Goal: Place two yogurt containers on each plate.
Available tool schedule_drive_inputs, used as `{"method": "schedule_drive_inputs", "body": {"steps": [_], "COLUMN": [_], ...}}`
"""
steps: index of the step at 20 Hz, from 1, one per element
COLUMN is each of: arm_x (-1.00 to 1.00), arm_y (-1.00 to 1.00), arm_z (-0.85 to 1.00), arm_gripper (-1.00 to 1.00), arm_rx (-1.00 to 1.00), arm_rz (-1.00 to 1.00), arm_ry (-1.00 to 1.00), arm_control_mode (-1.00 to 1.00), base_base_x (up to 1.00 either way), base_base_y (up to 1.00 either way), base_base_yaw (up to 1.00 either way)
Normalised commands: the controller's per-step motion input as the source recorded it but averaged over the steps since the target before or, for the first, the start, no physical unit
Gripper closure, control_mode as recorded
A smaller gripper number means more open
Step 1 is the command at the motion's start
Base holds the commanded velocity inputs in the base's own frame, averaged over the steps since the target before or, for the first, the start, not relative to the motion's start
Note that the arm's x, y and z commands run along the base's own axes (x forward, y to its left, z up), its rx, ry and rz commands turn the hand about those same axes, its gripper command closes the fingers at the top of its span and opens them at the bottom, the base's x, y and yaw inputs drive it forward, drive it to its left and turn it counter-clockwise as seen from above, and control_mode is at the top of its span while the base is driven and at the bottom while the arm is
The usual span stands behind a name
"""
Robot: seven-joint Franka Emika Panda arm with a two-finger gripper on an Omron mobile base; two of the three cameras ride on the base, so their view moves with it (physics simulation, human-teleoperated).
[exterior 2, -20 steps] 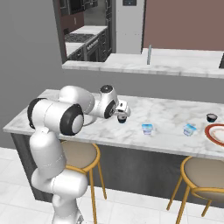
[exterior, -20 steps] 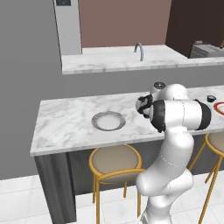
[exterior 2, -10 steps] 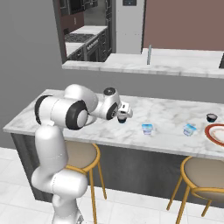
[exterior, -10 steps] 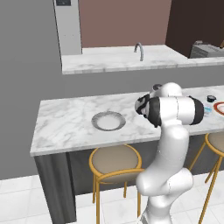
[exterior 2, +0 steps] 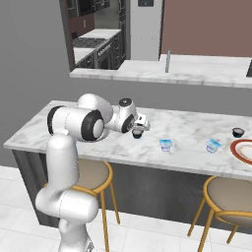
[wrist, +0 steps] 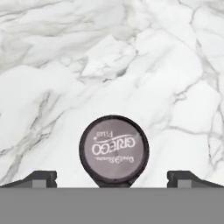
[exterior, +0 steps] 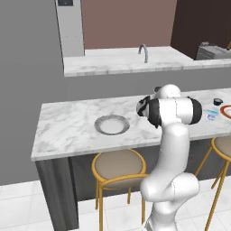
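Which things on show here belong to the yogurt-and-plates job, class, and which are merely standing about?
Job: dark yogurt cup under the open gripper; second dark cup; two pale blue cups; grey plate; red-rimmed plate.
Standing about: stools; tap.

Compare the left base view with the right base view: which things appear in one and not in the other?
Left base view: a grey-white plate lies on the marble counter, with a stool below it.

Right base view: the open hand hangs over a dark yogurt cup, and a pale blue cup stands further right.

Both: another pale blue cup, a second dark cup and the red-rimmed plate at the counter's right end.
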Motion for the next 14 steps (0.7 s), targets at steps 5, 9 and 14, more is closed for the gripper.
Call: {"method": "schedule_drive_inputs", "body": {"steps": [5,9,14], "arm_x": [0.20,0.02,0.00], "arm_y": [-0.03,-0.15,-0.21], "arm_z": [-0.17,-0.20,-0.18], "arm_gripper": [-1.00,-1.00,-1.00], "arm_rx": [0.00,0.00,0.00], "arm_rz": [0.00,0.00,0.00], "arm_ry": [0.00,0.00,0.00], "arm_control_mode": [-1.00,-1.00,-1.00], "base_base_x": [0.00,0.00,0.00], "base_base_y": [0.00,0.00,0.00], "base_base_yaw": [0.00,0.00,0.00]}}
